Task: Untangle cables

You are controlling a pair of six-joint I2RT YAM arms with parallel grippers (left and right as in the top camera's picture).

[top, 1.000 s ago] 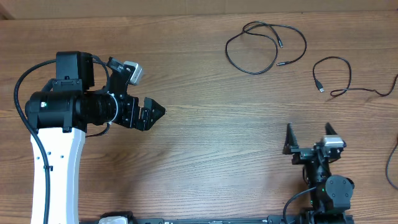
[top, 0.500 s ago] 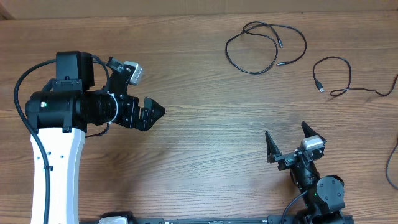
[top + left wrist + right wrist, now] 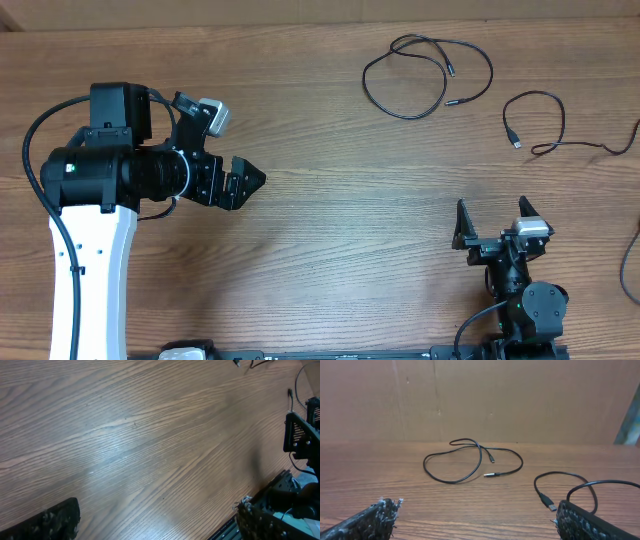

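Two thin black cables lie apart at the far side of the table. One cable (image 3: 405, 117) is a loose loop with both plugs just to the right of it, and the right wrist view shows this loop (image 3: 451, 481) too. The other cable (image 3: 516, 142) curls to its right, its USB plug (image 3: 549, 505) near the right finger. My right gripper (image 3: 493, 208) stands open near the front edge, facing the cables, nothing between its fingers (image 3: 370, 520). My left gripper (image 3: 250, 182) hangs open over bare wood at the left, far from both cables, its fingers (image 3: 50, 522) wide apart.
A brown cardboard wall (image 3: 480, 400) closes the far edge of the wooden table (image 3: 330, 250). Another black cord (image 3: 630, 265) runs along the right edge. The left wrist view shows the right arm (image 3: 300, 435) low at the right.
The right gripper swung left half a second ago and has turned back, facing the far edge as before. The left arm and both cables have not moved.
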